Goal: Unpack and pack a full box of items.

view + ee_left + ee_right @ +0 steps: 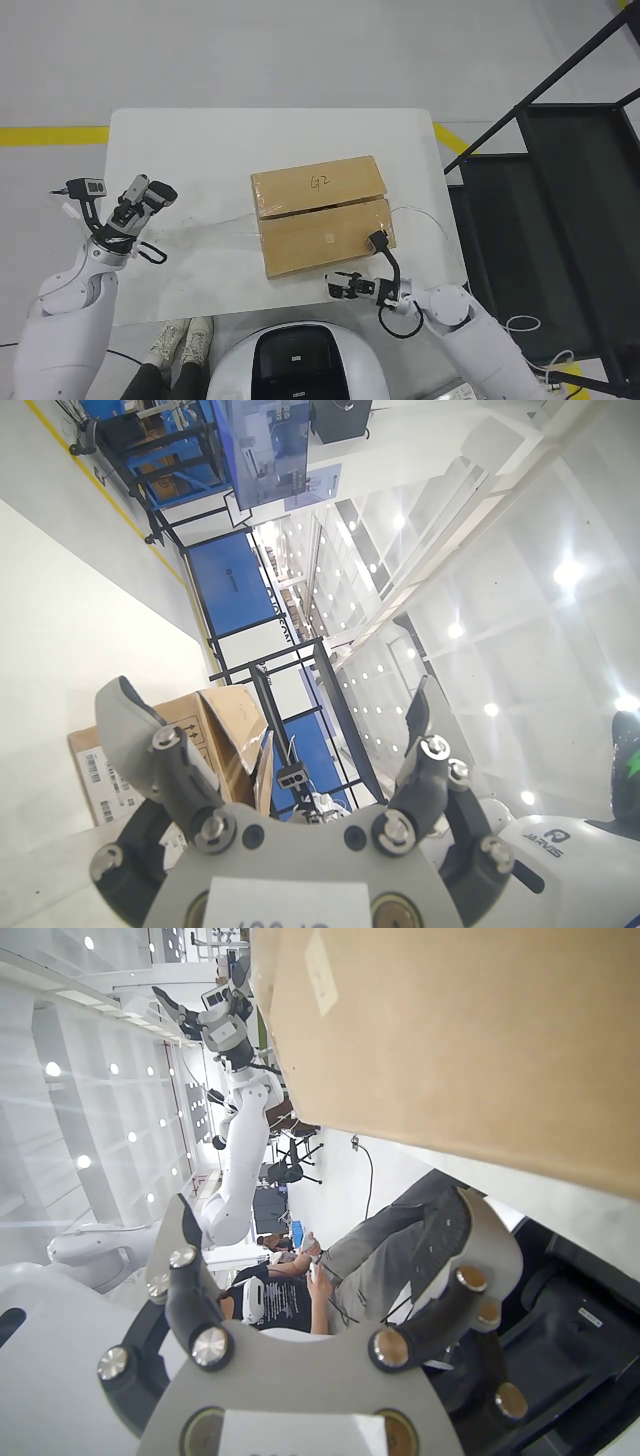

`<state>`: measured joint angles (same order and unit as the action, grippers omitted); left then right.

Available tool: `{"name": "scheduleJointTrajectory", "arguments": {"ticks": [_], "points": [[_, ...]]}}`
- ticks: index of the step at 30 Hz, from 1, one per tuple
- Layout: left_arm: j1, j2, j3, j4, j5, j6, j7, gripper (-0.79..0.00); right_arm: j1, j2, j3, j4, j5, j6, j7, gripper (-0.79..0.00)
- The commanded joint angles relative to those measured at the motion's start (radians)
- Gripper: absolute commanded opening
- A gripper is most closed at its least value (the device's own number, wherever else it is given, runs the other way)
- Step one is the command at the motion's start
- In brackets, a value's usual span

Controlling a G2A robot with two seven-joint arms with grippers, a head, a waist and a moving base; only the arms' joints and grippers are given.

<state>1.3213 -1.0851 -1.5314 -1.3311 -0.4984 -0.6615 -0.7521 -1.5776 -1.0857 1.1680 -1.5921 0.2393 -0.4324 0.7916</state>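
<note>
1. Brown rectangular cardboard box [320, 215] sat at frame centre on the white table [200, 140]. It looked stiff-walled and probably heavy if full, best taken by the flap edges.
2. Right gripper [338, 287], spread and empty, hovered just below the box's lower edge.
3. Left gripper [158, 193], spread and empty, stood mid-left, well apart.

Bright, even light floods the white counter [200, 140], with only a faint, soft shadow beside the box [320, 215]. Over in the left wrist view the ceiling lamps [567, 575] flare into starry glare, and straight lines bow toward the edges.
</note>
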Motion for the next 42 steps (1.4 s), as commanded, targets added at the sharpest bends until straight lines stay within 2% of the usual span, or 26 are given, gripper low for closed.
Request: {"name": "scheduleJointTrajectory", "arguments": {"ticks": [1, 6, 11, 17, 22, 26, 30, 35, 39, 42], "points": [[0.002, 0.001, -0.01, 0.003, -0.005, -0.002, 0.007, 0.0, -0.001, -0.005, -0.022, -0.017, -0.029, -0.015, -0.042, 0.0], [0.006, 0.005, -0.046, 0.022, -0.022, -0.002, 0.021, 0.0, -0.006, -0.014, -0.062, -0.05, -0.096, -0.056, -0.122, 0.0], [0.007, 0.01, -0.086, 0.044, -0.042, -0.004, 0.029, 0.0, 0.012, -0.024, -0.084, -0.05, -0.125, -0.032, -0.22, 0.0], [0.016, 0.014, -0.115, 0.049, -0.058, -0.005, 0.02, 0.0, 0.051, -0.035, -0.099, -0.042, -0.13, -0.013, -0.279, 0.0], [0.019, 0.014, -0.121, 0.047, -0.058, -0.005, 0.021, 0.0, 0.068, -0.041, -0.119, -0.04, -0.13, 0.0, -0.283, 0.0], [0.021, 0.013, -0.119, 0.04, -0.058, -0.001, 0.018, 0.0, 0.051, -0.035, -0.116, -0.061, -0.104, 0.004, -0.212, 0.0], [0.016, 0.011, -0.101, 0.001, -0.06, 0.009, 0.002, 0.0, -0.006, -0.01, -0.03, -0.107, -0.025, 0.007, -0.092, 0.0], [0.017, 0.005, -0.049, -0.094, -0.067, 0.027, -0.049, 0.0, -0.099, 0.03, 0.172, -0.203, 0.101, 0.008, 0.05, 0.0], [0.019, -0.001, 0.012, -0.142, -0.058, 0.05, -0.083, 0.0, -0.129, 0.053, 0.333, -0.244, 0.137, -0.052, 0.149, 0.0], [0.017, -0.006, 0.061, -0.155, -0.037, 0.062, -0.099, 0.0, -0.109, 0.064, 0.411, -0.23, 0.137, -0.124, 0.205, 0.0]]}}
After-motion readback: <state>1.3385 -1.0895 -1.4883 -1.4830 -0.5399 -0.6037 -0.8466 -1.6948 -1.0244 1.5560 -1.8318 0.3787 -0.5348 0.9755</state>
